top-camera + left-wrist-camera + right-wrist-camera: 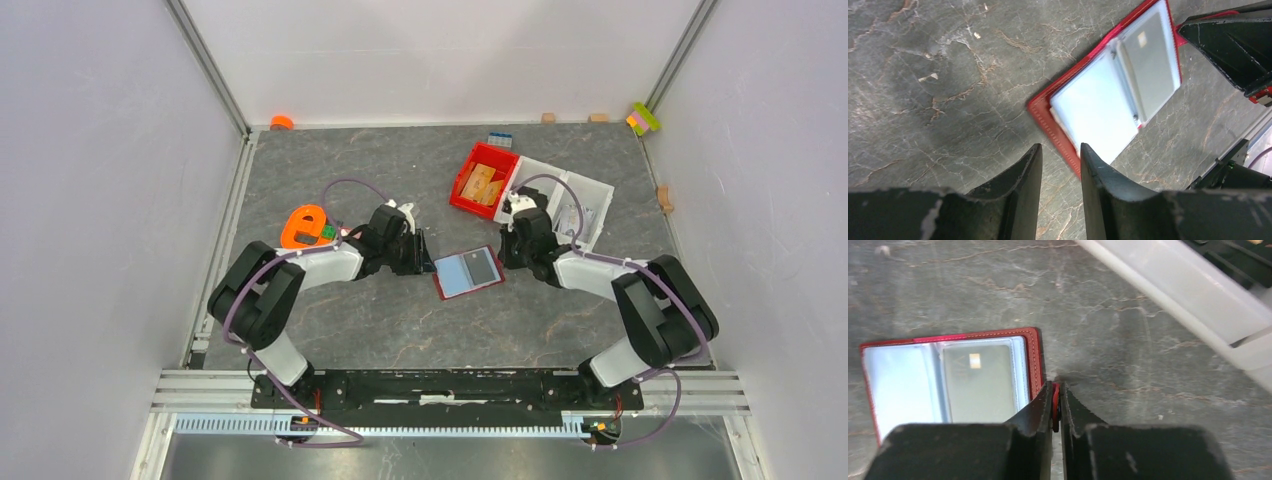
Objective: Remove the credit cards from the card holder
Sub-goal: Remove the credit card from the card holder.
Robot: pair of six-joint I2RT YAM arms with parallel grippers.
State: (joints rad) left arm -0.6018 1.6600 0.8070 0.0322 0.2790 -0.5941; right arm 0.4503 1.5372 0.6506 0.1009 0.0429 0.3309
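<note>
Your right gripper has its two fingers almost together. A thin red strip sits between them: it pinches the edge of the card holder on the side of the grey credit card.

Your left gripper has only a narrow gap between its fingers, and I see nothing inside this gap. Its tips are low over the table, at the opposite red edge of the card holder. One fingertip covers a part of this edge, but I cannot tell if it touches.

The card holder lies open and flat on the grey table, between the two grippers. I see only pale blue pockets in the half near the left gripper, and the grey credit card inside a clear pocket in the other half.

Farther from you, behind the right gripper, a red bin with tan wooden pieces stands just beside a white tray.
</note>
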